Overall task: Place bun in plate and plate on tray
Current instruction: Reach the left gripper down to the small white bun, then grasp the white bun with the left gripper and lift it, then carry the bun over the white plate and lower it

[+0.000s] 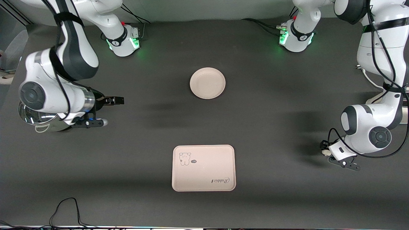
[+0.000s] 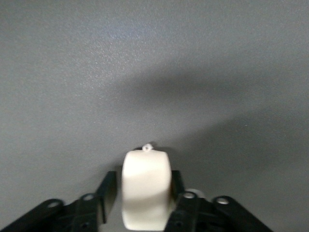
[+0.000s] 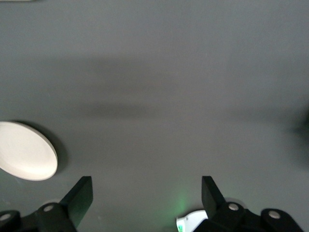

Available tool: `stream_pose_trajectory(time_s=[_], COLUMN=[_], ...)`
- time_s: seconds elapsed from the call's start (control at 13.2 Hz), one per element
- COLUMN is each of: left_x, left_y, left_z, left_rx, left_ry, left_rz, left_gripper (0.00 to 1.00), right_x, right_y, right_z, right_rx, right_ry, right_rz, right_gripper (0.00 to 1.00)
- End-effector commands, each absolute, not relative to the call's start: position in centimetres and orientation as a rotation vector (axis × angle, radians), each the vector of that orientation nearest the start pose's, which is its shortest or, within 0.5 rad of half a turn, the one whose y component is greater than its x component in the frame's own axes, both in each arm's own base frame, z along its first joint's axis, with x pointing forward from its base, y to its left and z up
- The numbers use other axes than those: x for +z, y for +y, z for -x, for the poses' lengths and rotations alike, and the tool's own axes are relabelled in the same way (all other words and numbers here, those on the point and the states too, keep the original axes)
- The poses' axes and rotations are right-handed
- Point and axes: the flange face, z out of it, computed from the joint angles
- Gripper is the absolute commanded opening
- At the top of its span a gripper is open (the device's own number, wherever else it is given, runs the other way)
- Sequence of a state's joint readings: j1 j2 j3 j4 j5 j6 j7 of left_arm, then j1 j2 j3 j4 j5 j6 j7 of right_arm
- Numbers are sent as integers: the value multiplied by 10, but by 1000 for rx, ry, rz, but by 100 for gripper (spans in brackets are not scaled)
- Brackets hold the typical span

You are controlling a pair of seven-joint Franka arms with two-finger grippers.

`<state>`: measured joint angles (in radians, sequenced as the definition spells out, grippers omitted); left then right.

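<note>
Left claw [image 2: 145, 203]: closed on the bun [image 2: 145, 191]. The left wrist view shows the off-white lump seated between the two fingers, its long axis running out along them, its tip standing proud. In the front view the bun [image 1: 325, 152] is only a small pale edge under the wrist, over bare tabletop [image 1: 271, 127] at the left arm's end.

Right claw [image 3: 147, 193]: fingers spread wide, nothing between them. It hangs over the tabletop at the right arm's end; this arm is waiting.

Plate [image 1: 207, 83]: empty, flat on the tabletop, mid-width, closer to the arm bases than the tray [image 1: 204, 168]. The tray is also empty, bear drawing and script uncovered, and sits well apart from the plate, nearer the front camera.

Governing relation: on the front view's face, the plate lies at about 10 o'clock from the left claw [image 1: 326, 153], well apart. The tray lies at about 9 o'clock, somewhat closer.

Judgement: the bun is secured but undelivered. The next move calls for carrying it over the plate's centre before release. The rim is low, so an off-centre drop could roll the rounded lump out.
</note>
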<state>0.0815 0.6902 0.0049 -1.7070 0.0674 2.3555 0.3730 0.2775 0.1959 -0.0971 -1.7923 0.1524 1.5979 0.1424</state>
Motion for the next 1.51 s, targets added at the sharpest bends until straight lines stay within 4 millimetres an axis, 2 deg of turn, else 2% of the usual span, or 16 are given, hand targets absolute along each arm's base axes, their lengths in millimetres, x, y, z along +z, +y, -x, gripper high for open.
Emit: stream_pose_trajectory(time_s=[0.0, 0.08, 0.15, 0.23, 0.38, 0.53, 0.68, 0.76, 0.83, 0.91, 0.98, 1.06, 1.21, 1.36, 1.44], left_x=[191, 192, 197, 208, 253, 325, 401, 435, 462, 482, 495, 500, 497, 474, 454], left_y=[60, 59, 59, 59, 46, 23, -1, -18, -46, -83, -122, -168, -260, -343, -383], left_z=[-664, -664, -664, -665, -662, -648, -624, -611, -597, -584, -572, -560, -532, -501, -485], left_rx=[65, 69, 68, 51, 107, 186, 238, 257, 272, 282, 279, 274, 259, 248, 239], left_ry=[535, 533, 521, 496, 394, 310, 166, 84, 15, -51, -141, -231, -382, -461, -495], left_rz=[3049, 3053, 3058, 3062, 3083, 3119, 3246, 3273, 3268, 3253, 3234, 3214, 3199, 3178, 3168], left_gripper=[11, 10, 10, 10, 10, 11, 11, 11, 11, 11, 11, 11, 11, 11, 11], right_x=[413, 407, 407, 407, 405, 405, 399, 401, 402, 401, 400, 399, 398, 398, 397], right_y=[119, 120, 120, 118, 110, 106, 98, 99, 99, 97, 95, 93, 98, 98, 97], right_z=[-552, -550, -548, -547, -546, -546, -550, -550, -549, -546, -546, -546, -547, -548, -547], right_rx=[700, 748, 773, 786, 820, 817, 824, 822, 828, 845, 857, 860, 855, 855, 857], right_ry=[-43, -51, -37, -45, -58, -190, -166, -162, -164, -164, -158, -153, -156, -154, -154], right_rz=[2982, 2975, 2972, 2967, 2954, 2929, 2929, 2931, 2935, 2929, 2928, 2926, 2931, 2932, 2930], right_gripper=[88, 61, 1, 0, 0, 0, 0, 0, 0, 22, 88, 100, 100, 100, 100])
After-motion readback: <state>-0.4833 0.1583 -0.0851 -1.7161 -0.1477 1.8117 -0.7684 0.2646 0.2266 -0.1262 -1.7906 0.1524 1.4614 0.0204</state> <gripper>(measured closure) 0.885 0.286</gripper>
